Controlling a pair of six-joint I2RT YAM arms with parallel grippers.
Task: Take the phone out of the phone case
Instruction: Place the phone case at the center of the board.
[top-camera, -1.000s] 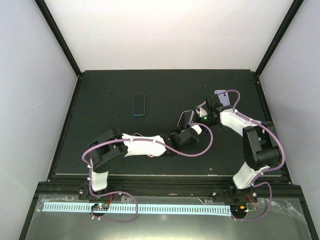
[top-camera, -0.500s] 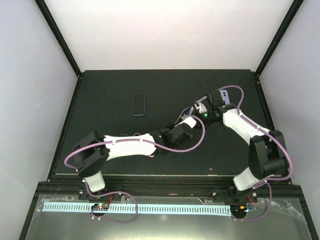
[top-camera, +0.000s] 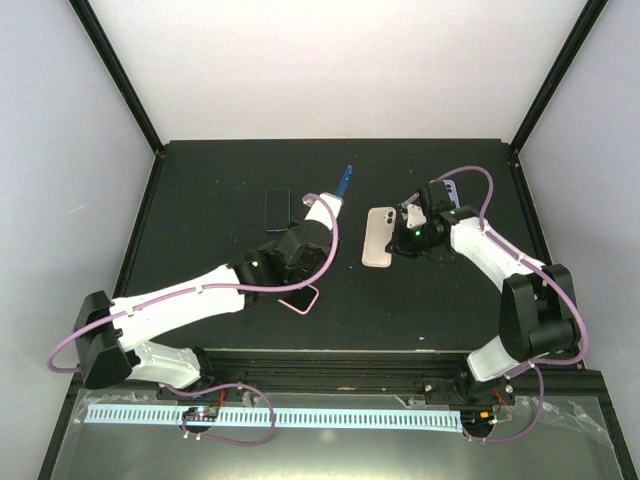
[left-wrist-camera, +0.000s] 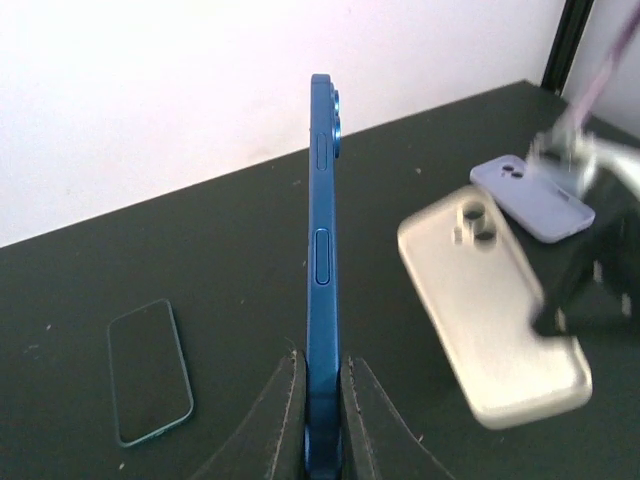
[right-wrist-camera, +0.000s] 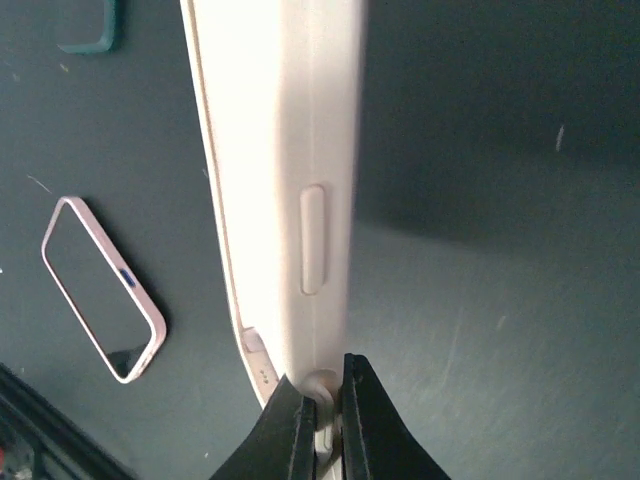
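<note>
The left end effector (left-wrist-camera: 322, 360) is clamped tight on the lower end of the blue phone (left-wrist-camera: 321, 230), holding it edge-on above the worktop (top-camera: 200, 180), left of centre. The right end effector (right-wrist-camera: 320, 380) pinches the rim of the cream case (right-wrist-camera: 285, 150), right of the phone and apart from it

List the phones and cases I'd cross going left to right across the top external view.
dark phone → blue phone → beige case → lavender case. The pink-rimmed phone is left out: it overlaps the dark phone's span from left to right.
</note>
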